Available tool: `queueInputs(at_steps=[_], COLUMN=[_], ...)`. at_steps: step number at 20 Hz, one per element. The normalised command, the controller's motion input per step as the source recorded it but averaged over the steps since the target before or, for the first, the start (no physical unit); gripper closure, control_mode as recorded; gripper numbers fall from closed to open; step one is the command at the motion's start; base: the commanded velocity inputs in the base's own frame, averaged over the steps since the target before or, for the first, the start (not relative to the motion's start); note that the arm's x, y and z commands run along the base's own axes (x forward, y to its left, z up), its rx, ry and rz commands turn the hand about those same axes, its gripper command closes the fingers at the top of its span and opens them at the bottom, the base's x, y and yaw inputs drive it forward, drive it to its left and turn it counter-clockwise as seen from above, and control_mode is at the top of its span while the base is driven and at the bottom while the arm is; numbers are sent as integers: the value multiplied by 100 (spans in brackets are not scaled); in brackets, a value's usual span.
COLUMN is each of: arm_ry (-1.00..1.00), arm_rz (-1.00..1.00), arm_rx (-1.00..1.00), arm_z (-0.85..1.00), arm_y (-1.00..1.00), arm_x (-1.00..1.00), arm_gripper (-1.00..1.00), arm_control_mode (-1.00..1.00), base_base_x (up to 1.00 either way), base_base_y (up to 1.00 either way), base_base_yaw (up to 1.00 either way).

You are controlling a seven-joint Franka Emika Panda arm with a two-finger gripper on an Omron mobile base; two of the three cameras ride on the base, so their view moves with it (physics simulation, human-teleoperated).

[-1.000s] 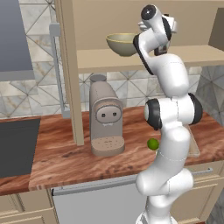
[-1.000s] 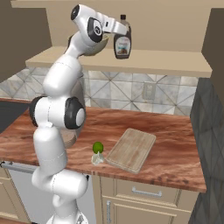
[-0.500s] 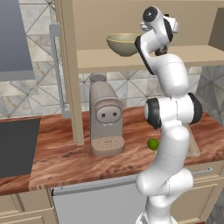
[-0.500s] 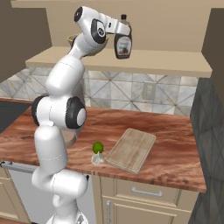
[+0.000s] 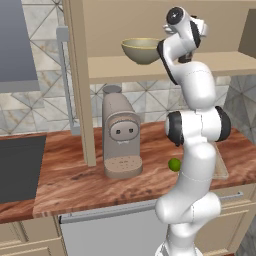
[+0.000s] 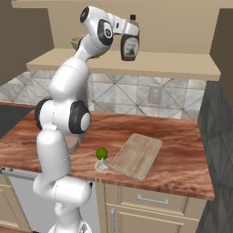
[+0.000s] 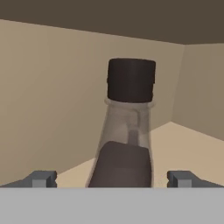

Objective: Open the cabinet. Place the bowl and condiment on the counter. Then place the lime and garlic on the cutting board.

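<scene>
The cabinet [image 5: 77,75] stands open. On its shelf sit the olive bowl [image 5: 141,50] to the left and the dark condiment bottle [image 6: 129,43] to the right. My gripper [image 7: 113,179] is open, with a fingertip on each side of the bottle [image 7: 130,83] and not pressing on it. Down on the counter [image 6: 182,136] the green lime [image 6: 102,153] lies beside the pale garlic [image 6: 101,164], just left of the cutting board [image 6: 136,154]. The lime [image 5: 174,164] also peeks out past my arm.
A beige coffee machine [image 5: 120,140] stands on the counter under the shelf, next to the open door's edge. A dark cooktop [image 5: 20,165] lies at the far left. Drawers [image 6: 150,200] sit below the counter.
My hand has edged a little closer to the condiment bottle. The bottle has moved a little to the right, the bowl has not moved, and the jaws stay open.
</scene>
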Motion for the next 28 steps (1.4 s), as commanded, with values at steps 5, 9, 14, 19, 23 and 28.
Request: queueInputs(at_steps=[5, 9, 14, 19, 23, 28], arm_ry=[0, 0, 0, -1, -3, -13], arm_rz=[-3, -9, -13, -13, -13, -9], arm_rx=[2, 11, 17, 22, 24, 24], arm_z=[0, 0, 0, 3, 12, 10], arm_y=[-5, -21, -26, -32, -35, -26], arm_x=[2, 0, -14, -56, -83, -100], arm_gripper=[100, 100, 100, 100, 100, 100], arm_control_mode=[-100, -100, -100, -100, -100, -100], base_base_x=[0, 0, 0, 0, 0, 0], base_base_y=[0, 0, 0, 0, 0, 0], base_base_yaw=[0, 0, 0, 0, 0, 0])
